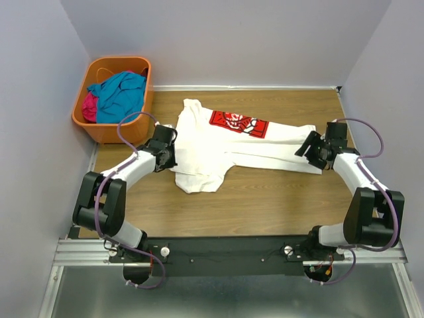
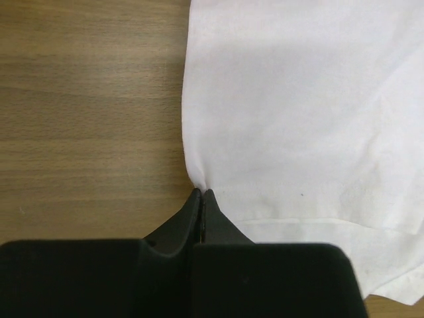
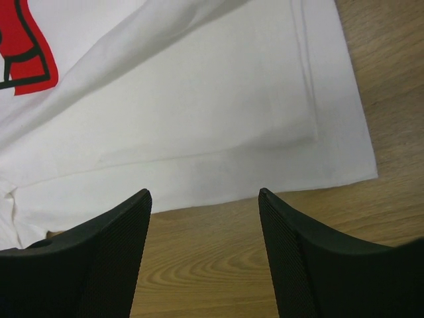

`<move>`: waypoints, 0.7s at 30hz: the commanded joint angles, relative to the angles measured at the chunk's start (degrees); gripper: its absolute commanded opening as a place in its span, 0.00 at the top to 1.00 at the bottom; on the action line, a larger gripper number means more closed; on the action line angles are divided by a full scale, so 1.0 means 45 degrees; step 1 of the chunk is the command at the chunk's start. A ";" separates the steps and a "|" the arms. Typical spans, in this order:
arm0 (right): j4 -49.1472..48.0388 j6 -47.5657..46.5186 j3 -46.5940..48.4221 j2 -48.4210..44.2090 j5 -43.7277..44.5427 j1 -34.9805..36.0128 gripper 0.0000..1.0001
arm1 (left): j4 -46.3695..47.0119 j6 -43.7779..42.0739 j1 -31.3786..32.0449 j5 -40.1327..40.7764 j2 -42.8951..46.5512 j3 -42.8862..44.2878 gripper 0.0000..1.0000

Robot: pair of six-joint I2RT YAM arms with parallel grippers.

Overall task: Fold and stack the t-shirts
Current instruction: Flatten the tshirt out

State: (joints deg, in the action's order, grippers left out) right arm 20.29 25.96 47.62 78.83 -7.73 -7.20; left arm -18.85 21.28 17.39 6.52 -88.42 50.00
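The white t-shirt [image 1: 225,142] with a red printed face [image 1: 238,122] lies spread across the table, partly folded. My left gripper [image 1: 171,147] is shut on the shirt's left edge; the left wrist view shows the tips [image 2: 201,193] pinching white cloth [image 2: 298,112]. My right gripper [image 1: 310,147] is open at the shirt's right end; in the right wrist view [image 3: 204,193] it hangs over bare wood just short of the hem [image 3: 232,165]. A teal-blue tee [image 1: 120,93] and a magenta tee [image 1: 89,106] lie in the orange basket [image 1: 111,130].
The basket stands at the far left corner against the grey wall. Grey walls close the table on the left, back and right. Bare wooden table [image 1: 265,199] lies between the shirt and the arm bases.
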 commanded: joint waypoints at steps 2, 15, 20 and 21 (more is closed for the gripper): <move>0.0353 0.0306 0.0707 0.0490 0.2354 0.0038 0.28 | 0.0126 -0.0060 0.0042 -0.0024 0.1113 -0.0232 1.00; -0.0152 0.1321 0.0533 0.2170 0.3162 -0.0547 0.39 | 0.0927 -0.0314 0.0023 -0.0414 0.1915 -0.0895 1.00; -0.0739 0.1380 0.0551 0.2794 0.3046 -0.0665 0.40 | 0.1025 -0.0392 -0.0035 -0.0454 0.2012 -0.0974 1.00; -0.0798 0.1419 0.0590 0.2873 0.2987 -0.0665 0.41 | 0.1045 -0.0412 -0.0036 -0.0454 0.2051 -0.0993 1.00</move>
State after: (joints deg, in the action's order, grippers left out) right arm 19.25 30.76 49.98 89.93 4.10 -9.63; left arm -15.44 20.49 17.37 5.45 -81.03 46.19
